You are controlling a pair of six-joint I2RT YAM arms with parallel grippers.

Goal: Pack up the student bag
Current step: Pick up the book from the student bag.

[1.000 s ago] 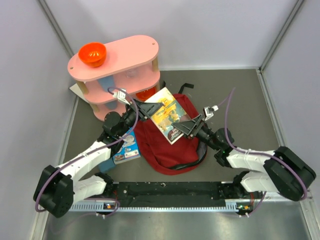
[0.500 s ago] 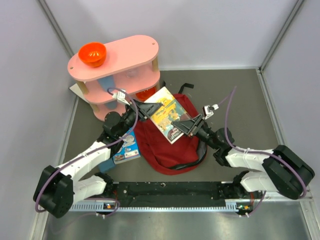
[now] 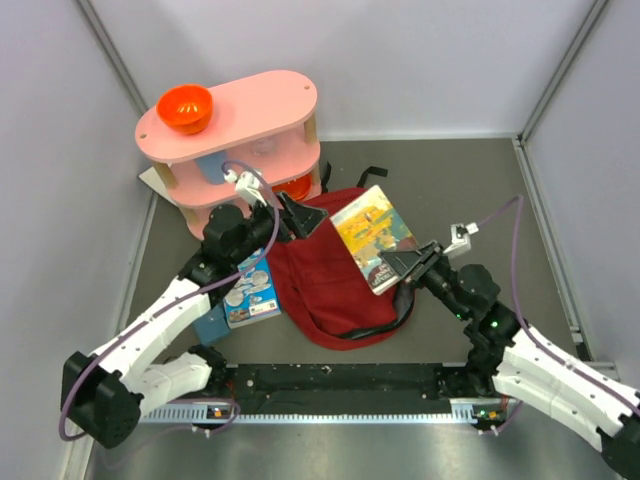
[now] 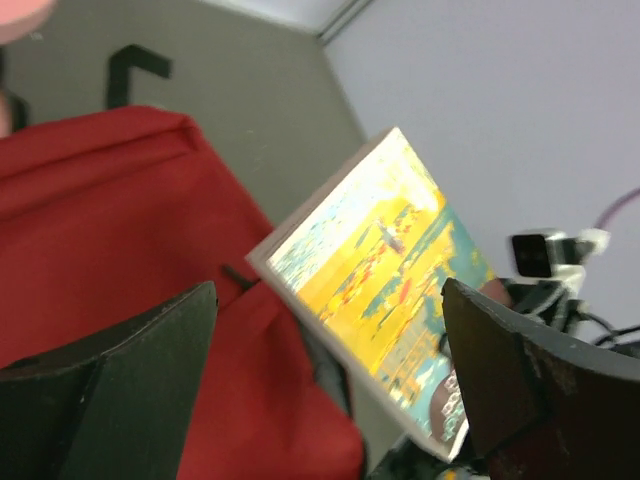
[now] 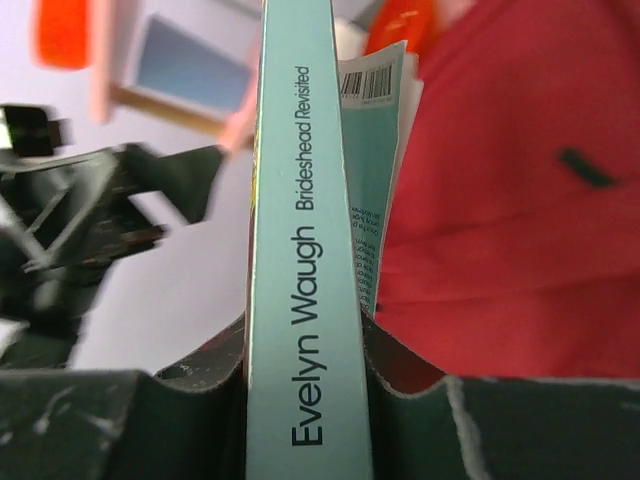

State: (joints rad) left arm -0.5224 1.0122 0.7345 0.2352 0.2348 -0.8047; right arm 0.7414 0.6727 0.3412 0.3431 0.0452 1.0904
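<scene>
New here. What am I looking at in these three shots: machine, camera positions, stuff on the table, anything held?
Two robot arms are bolted at the near edge of a table. One picture looks down from above; the other two come from a camera on each wrist. On it lie a dark red backpack, a pink shelf with an orange bowl, and what looks like a blue book. The right pincer grips a paperback, Brideshead Revisited by its spine, above the backpack. The left pincer is open and holds nothing.

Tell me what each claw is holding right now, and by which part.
The right claw holds the Brideshead Revisited paperback, pinched across its covers at the spine edge. The left claw is open, holding nothing.
</scene>
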